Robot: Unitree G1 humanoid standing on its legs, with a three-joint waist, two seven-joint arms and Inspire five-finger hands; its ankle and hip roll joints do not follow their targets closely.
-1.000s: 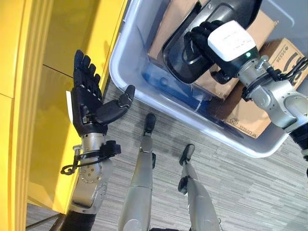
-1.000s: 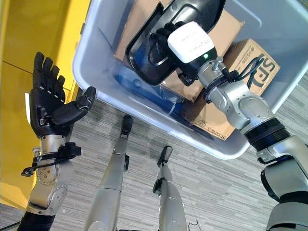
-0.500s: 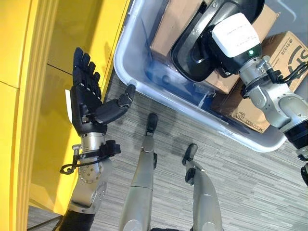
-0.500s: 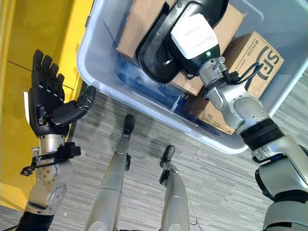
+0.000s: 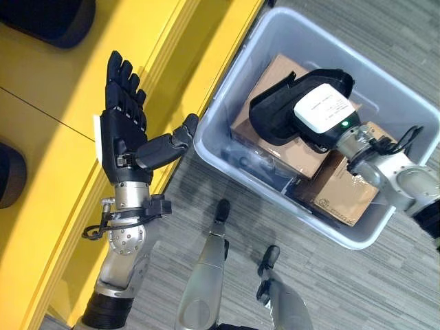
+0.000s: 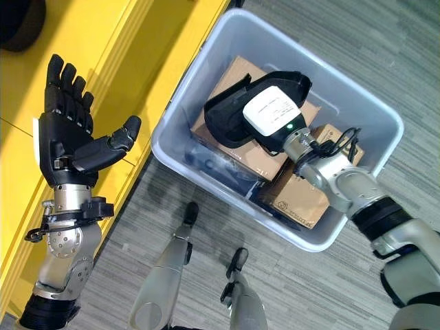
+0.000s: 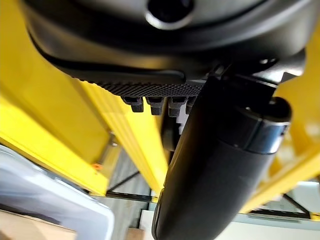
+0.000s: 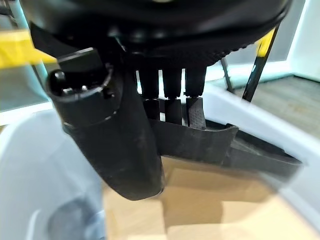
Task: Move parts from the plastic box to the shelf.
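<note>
A curved black plastic part hangs over the cardboard boxes inside the grey plastic box. My right hand is shut on it; in the right wrist view its fingers curl over the part's rim, with the thumb on the near side. My left hand is raised beside the box's left corner, in front of the yellow shelf. It is open, palm towards the box, and holds nothing.
Brown cardboard boxes fill much of the plastic box, with dark blue wrapped items low along its near wall. Two dark rounded parts lie on the yellow shelf. Grey striped carpet surrounds the box.
The whole picture has shifted, so the camera moved: the entire box and more of the shelf now show. My right hand has just closed on the black part over the boxes. The left hand stays raised.
</note>
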